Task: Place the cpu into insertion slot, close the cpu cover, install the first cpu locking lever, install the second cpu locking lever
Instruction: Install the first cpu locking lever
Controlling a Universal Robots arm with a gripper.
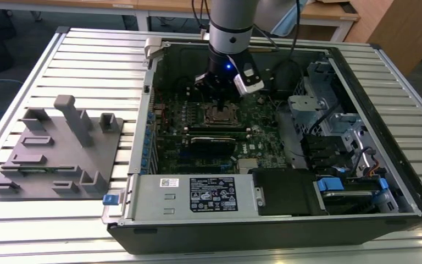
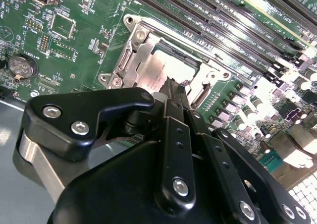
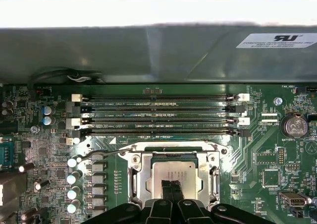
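Your cpu (image 3: 173, 170) sits in the slot (image 3: 174, 157), cover (image 3: 136, 178) down around it; end effector (image 3: 171, 190), pressed together, hangs over it, lower centre. Exterior view adds the case (image 1: 270, 236).

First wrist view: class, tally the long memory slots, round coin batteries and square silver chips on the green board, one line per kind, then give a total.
Memory slots: 4
Coin batteries: 1
Square silver chips: 1
Total: 6

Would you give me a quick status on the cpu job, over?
Hand shut, tips over the silver-grey square cpu. Cpu seated, silvery metal frame cover down around it. Nothing blocking.
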